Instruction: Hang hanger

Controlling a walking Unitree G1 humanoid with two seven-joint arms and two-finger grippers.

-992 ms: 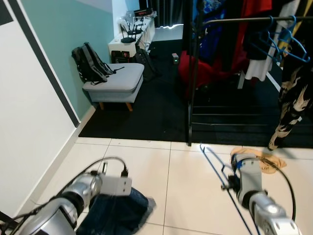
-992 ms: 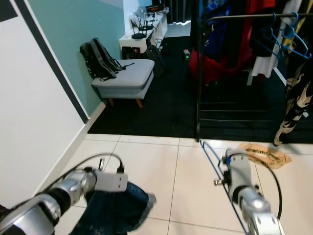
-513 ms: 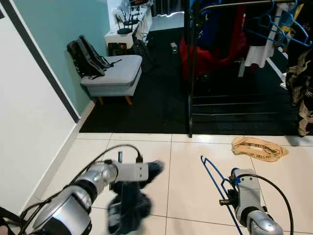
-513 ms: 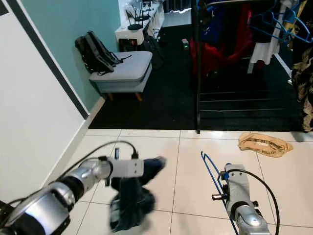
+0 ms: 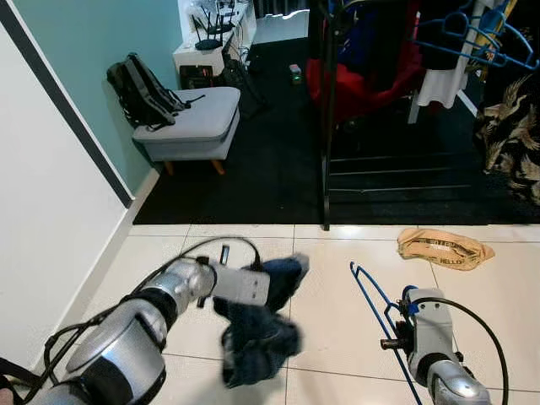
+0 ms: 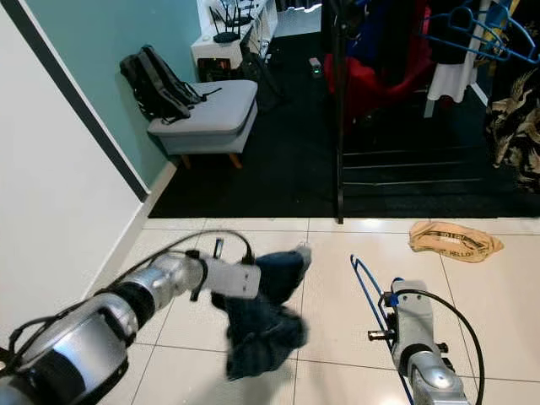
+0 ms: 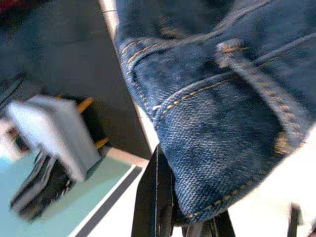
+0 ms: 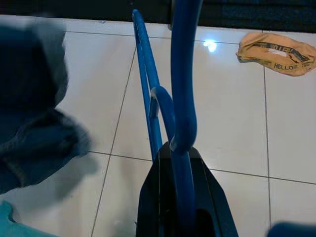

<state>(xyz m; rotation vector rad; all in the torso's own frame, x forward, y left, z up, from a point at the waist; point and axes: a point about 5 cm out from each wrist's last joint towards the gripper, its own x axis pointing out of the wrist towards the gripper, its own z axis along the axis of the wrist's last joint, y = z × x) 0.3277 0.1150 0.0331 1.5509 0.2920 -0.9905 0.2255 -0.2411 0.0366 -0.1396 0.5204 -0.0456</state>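
A blue wire hanger (image 5: 376,297) is clamped in my right gripper (image 8: 180,160), low over the white tiles at the right; one shoulder end (image 8: 148,94) points ahead toward the clothes rack (image 5: 326,126). My left gripper (image 7: 183,217) is shut on the waistband of dark blue jeans (image 5: 257,325). The jeans hang bunched in the air above the tiles, left of the hanger and apart from it. More blue hangers (image 5: 472,38) hang on the rack's rail at the upper right.
A tan paper bag (image 5: 443,247) lies on the tiles near the rack. A grey stool (image 5: 190,118) with a black backpack (image 5: 139,80) stands on the dark carpet at the left. A white wall (image 5: 42,211) runs along my left side.
My left arm has swung the jeans rightward toward the hanger. The right gripper keeps the hanger in much the same place. The camera has tilted a little.
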